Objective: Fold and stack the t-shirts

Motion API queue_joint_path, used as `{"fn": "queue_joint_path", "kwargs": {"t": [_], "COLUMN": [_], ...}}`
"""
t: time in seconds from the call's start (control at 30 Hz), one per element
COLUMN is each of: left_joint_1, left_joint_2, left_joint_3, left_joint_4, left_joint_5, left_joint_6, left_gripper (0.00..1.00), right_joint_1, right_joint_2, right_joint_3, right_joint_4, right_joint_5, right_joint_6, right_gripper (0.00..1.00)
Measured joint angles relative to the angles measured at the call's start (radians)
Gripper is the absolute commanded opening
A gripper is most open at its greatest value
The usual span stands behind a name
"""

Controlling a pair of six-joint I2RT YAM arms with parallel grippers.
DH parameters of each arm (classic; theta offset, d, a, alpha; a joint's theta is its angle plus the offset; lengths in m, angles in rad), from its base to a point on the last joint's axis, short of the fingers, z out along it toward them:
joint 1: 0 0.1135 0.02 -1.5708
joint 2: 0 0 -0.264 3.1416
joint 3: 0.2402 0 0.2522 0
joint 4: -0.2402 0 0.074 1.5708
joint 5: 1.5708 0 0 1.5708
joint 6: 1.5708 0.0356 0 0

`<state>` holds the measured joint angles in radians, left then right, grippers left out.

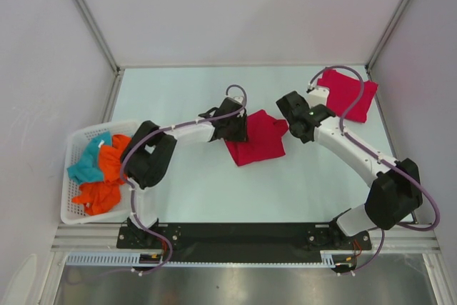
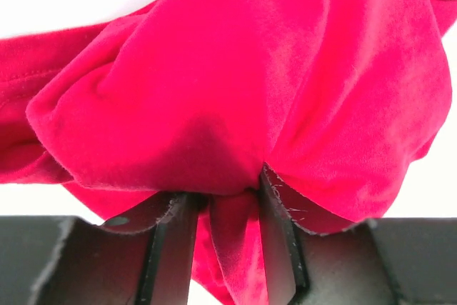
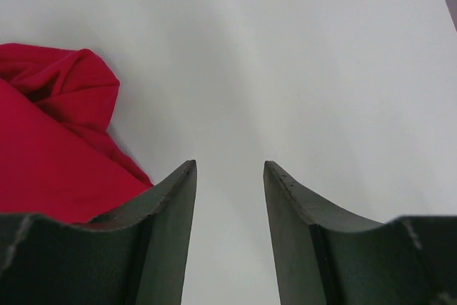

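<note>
A crimson t-shirt [image 1: 258, 141] lies partly folded in the middle of the table. My left gripper [image 1: 239, 131] sits at its left edge, and in the left wrist view my left gripper [image 2: 225, 198] is part open around a bunched fold of the t-shirt [image 2: 243, 83]. A second crimson t-shirt [image 1: 350, 94] lies folded at the back right. My right gripper [image 1: 291, 121] hovers just right of the middle shirt. The right wrist view shows my right gripper [image 3: 228, 166] open over bare table, nothing between its fingers, with the shirt's edge [image 3: 50, 148] to its left.
A white basket [image 1: 71, 176] stands at the left edge of the table, holding a teal garment [image 1: 88, 163] and an orange one [image 1: 107, 185]. White walls enclose the table on three sides.
</note>
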<state>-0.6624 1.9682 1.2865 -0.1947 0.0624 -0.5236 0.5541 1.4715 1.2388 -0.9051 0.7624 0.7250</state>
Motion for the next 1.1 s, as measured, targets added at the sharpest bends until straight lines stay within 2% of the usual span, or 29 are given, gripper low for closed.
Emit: {"fn": "queue_joint_path", "kwargs": {"t": [0.2,0.5,0.57,0.6,0.7,0.8,1.1], "left_joint_1": [0.002,0.002,0.002,0.002,0.002,-0.001,-0.010], "left_joint_2": [-0.085,-0.125,-0.132,-0.133,-0.148,-0.195,-0.241], "left_joint_3": [-0.055,-0.058,-0.064,-0.064,-0.079,-0.128,-0.182], "left_joint_4": [-0.039,-0.095,-0.103,-0.106,-0.107,-0.115,-0.117], "left_joint_5": [-0.031,-0.045,-0.051,-0.051,-0.070,-0.103,-0.131], "left_joint_6": [0.000,0.001,0.001,0.002,-0.002,-0.019,-0.037], "left_gripper": [0.45,0.45,0.54,0.69,0.87,0.92,0.94], "right_joint_1": [0.011,0.030,0.029,0.029,0.028,0.026,0.024], "right_joint_2": [0.008,0.034,0.034,0.034,0.034,0.035,0.034], "right_joint_3": [-0.020,-0.048,-0.055,-0.058,-0.072,-0.080,-0.081], "right_joint_4": [0.025,0.069,0.075,0.076,0.084,0.089,0.111], "right_joint_5": [-0.005,-0.021,-0.021,-0.021,-0.024,-0.030,-0.042], "right_joint_6": [0.001,0.008,0.008,0.008,0.008,0.008,0.007], "right_gripper": [0.48,0.48,0.48,0.48,0.48,0.48,0.48]}}
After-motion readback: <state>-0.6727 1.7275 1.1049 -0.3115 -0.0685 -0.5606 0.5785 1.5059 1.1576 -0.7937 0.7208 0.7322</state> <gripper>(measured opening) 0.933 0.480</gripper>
